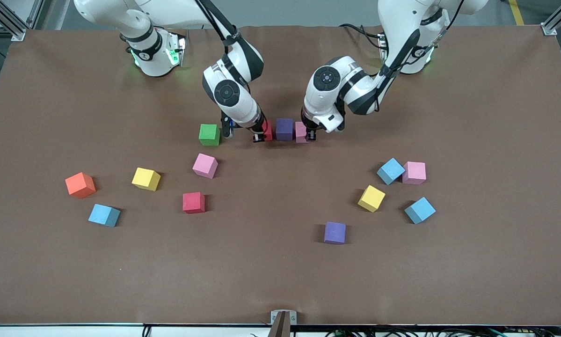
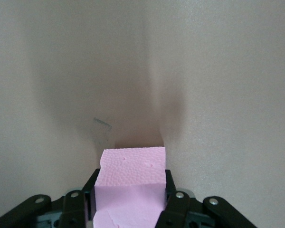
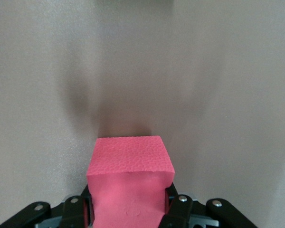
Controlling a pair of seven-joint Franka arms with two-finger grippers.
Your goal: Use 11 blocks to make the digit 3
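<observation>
Three blocks stand in a row near the arms' bases: a red block [image 1: 268, 130], a purple block [image 1: 284, 129] and a pink block [image 1: 300, 131]. My right gripper [image 1: 260, 136] is low at the table and shut on the red block [image 3: 130, 164], at the row's end toward the right arm. My left gripper [image 1: 309, 135] is just as low, shut on the pink block [image 2: 132, 168] at the row's end toward the left arm. In each wrist view the held block fills the gap between the fingers.
A green block [image 1: 209, 134] lies beside the right gripper. Nearer the front camera lie pink [image 1: 205, 165], yellow [image 1: 146, 179], red [image 1: 193, 202], light blue [image 1: 104, 215] and orange [image 1: 80, 185] cubes. Toward the left arm's end lie light blue [image 1: 391, 171], pink [image 1: 414, 172], yellow [image 1: 371, 198], light blue [image 1: 420, 210] and purple [image 1: 335, 232] blocks.
</observation>
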